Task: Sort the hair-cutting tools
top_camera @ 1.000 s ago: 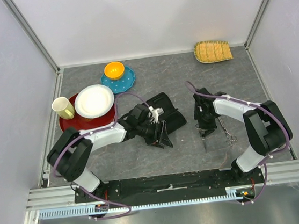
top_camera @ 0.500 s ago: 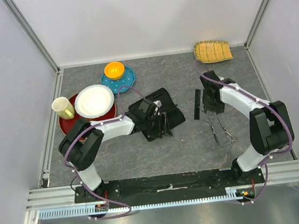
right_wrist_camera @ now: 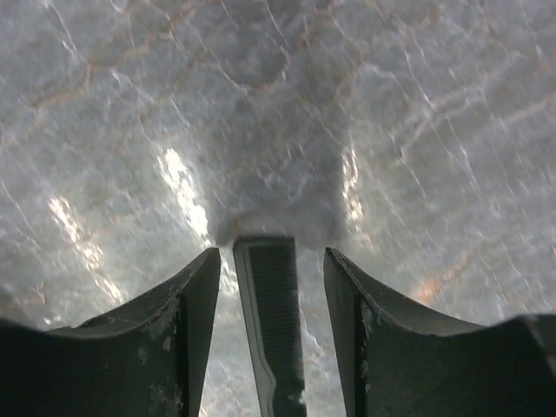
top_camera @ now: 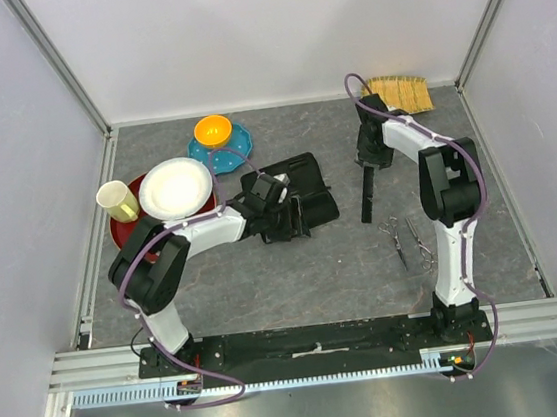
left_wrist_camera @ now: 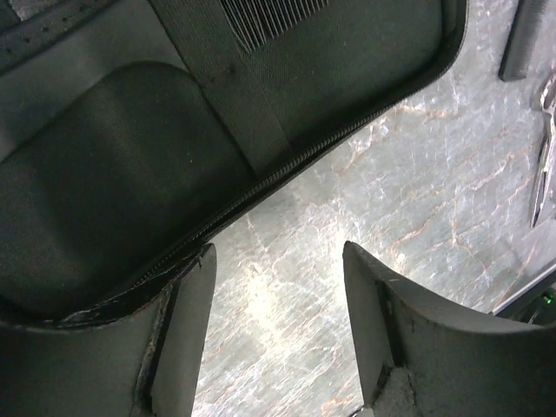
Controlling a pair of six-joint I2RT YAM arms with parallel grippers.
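Top external: comb [top_camera: 365, 199] on grey table [top_camera: 306, 276], white walls [top_camera: 268, 28].

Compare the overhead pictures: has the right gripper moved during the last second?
Yes. The right gripper has moved up the overhead view, from beside the scissors toward the wicker basket at the back.

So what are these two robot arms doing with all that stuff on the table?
They are sorting hair-cutting tools. The right gripper hangs open over a black comb that lies flat on the table, one finger on either side, not gripping it. The left gripper is open too, at the zip edge of an open black case. Two scissors lie on the table nearer the arms' bases than the comb, with nothing touching them.
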